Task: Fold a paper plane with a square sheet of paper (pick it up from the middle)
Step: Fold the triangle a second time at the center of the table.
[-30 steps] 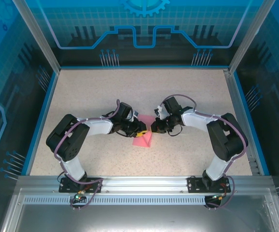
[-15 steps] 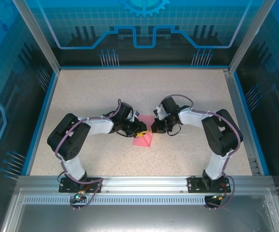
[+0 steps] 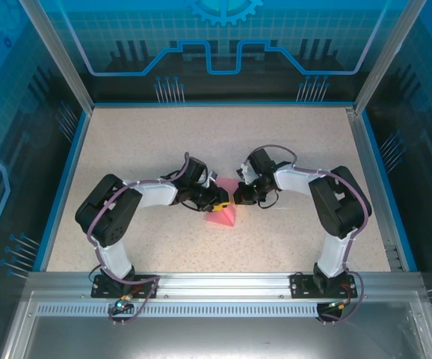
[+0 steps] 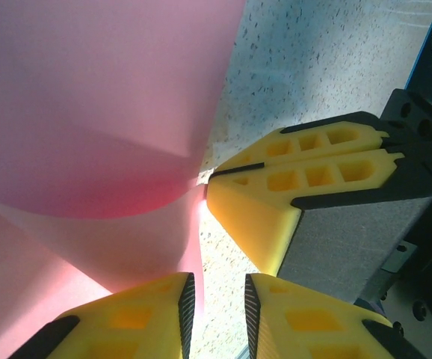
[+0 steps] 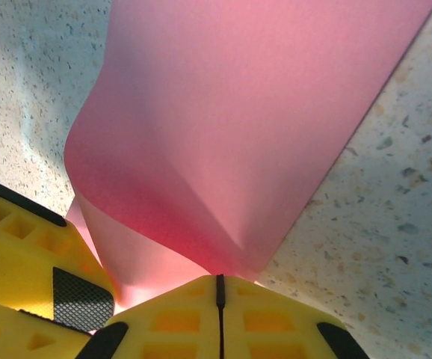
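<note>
The pink square sheet of paper [image 3: 222, 215] lies bent at the middle of the table, between the two grippers. My right gripper [image 3: 236, 197] is shut on its edge; in the right wrist view the paper [image 5: 238, 127] curls up and away from the closed right gripper [image 5: 218, 283]. My left gripper [image 4: 216, 307] is open with a narrow gap, and speckled table shows between its fingers. The paper [image 4: 104, 112] has its edge running along the inner pad of the left finger [image 4: 126, 318]. The shut right gripper [image 4: 210, 178] sits just beyond. One left finger [image 5: 22, 247] shows beside the paper.
The speckled tabletop [image 3: 141, 142] is bounded by blue rims and glass walls [image 3: 66, 172] on the sides and back. An aluminium rail [image 3: 223, 288] with both arm bases runs along the near edge. The two arms reach inward and nearly touch at the centre.
The right arm's elbow has swung a little to the left while its gripper stayed on the paper. The left arm and the paper have hardly moved.
</note>
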